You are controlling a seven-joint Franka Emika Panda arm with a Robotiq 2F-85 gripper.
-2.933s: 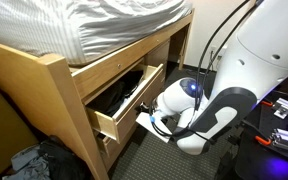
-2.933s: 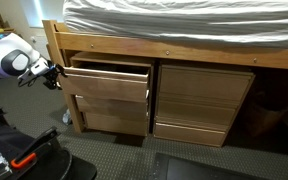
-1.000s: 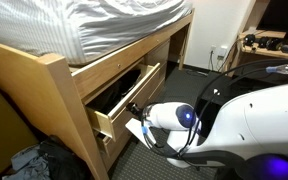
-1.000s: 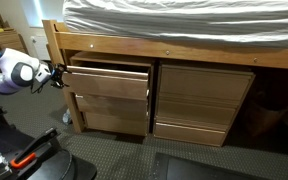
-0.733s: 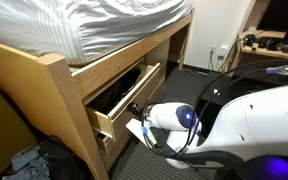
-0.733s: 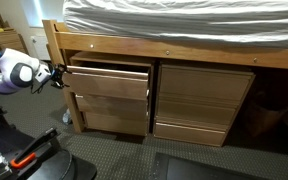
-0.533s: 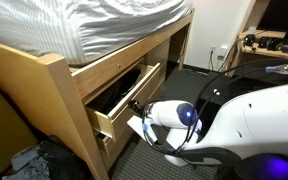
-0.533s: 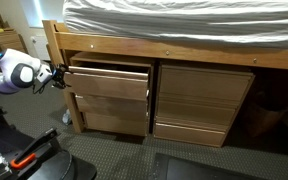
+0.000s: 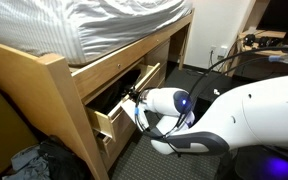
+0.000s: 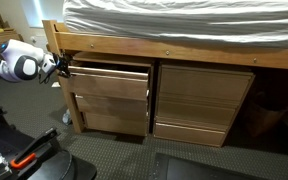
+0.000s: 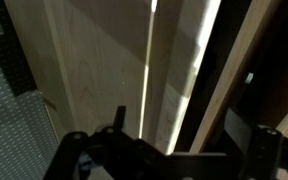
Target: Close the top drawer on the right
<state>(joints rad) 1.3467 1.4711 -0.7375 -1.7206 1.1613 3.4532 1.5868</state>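
Honey-pale wood forms the top drawer, a long, shallow box with a plain flat front, thin side walls and a dark interior. In both exterior views it stands pulled out of its cabinet under the bed. The top drawer sits proud of a lower drawer of the same smooth wood.

The gripper is black and angular at the tip of the smooth, rounded white arm. It sits at the outer corner of the drawer's front panel, but whether it touches the wood cannot be told. In an exterior view the gripper lies just beside the edge of the drawer front nearest the bed's square post.

In the wrist view a broad pale board with faint grain fills most of the frame, with a bright strip of light running down it. Grey nubby carpet shows at one side. The dark fingers stand spread wide, so the jaws are open, and bare wood shows between them.

A thick bed rail runs across above the cabinets. A rumpled white sheet lies in soft folds on top.
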